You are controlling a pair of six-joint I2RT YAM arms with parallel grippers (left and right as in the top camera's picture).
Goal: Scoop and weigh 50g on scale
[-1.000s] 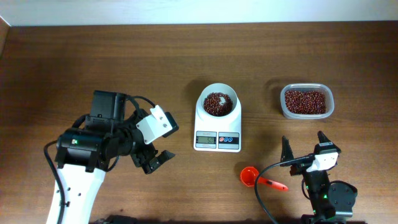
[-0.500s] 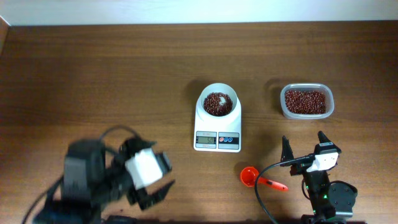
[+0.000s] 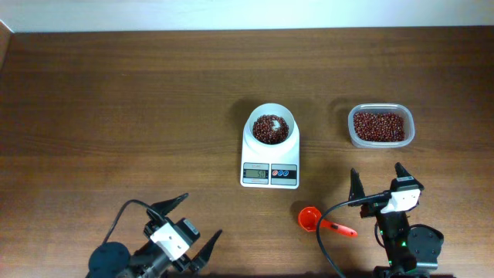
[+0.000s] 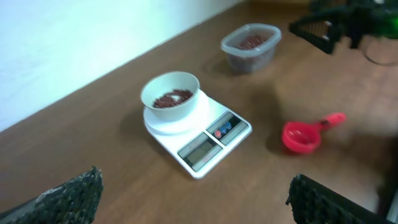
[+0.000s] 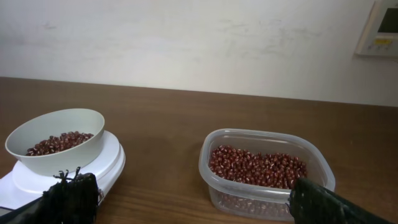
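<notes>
Bench (image 3: 116, 100): dark brown wood, running up to a pale wall at the far side.

Scale (image 3: 269, 150): small, white, near the middle of the bench. Its grey display and its blue and red buttons face the near edge. The readout is too small to make out.

Bowl (image 5: 62, 158): round, white, seated on the scale's platform, with a shallow layer of red beans in the bottom.

Tub (image 5: 205, 168): clear plastic, rectangular with rounded corners, open-topped. It stands to the right of the scale and well apart from it, and holds a good quantity of red beans.

Scoop (image 3: 312, 218): red, lying flat on the bench in front of the scale. Its cup is towards the scale and its handle trails off to the right. Nothing is touching it.

Left gripper (image 3: 202, 215): raised at the near left edge, jaws spread wide, nothing between them.

Right gripper (image 3: 376, 174): at the near right, in front of the tub, jaws likewise spread wide and holding nothing.
</notes>
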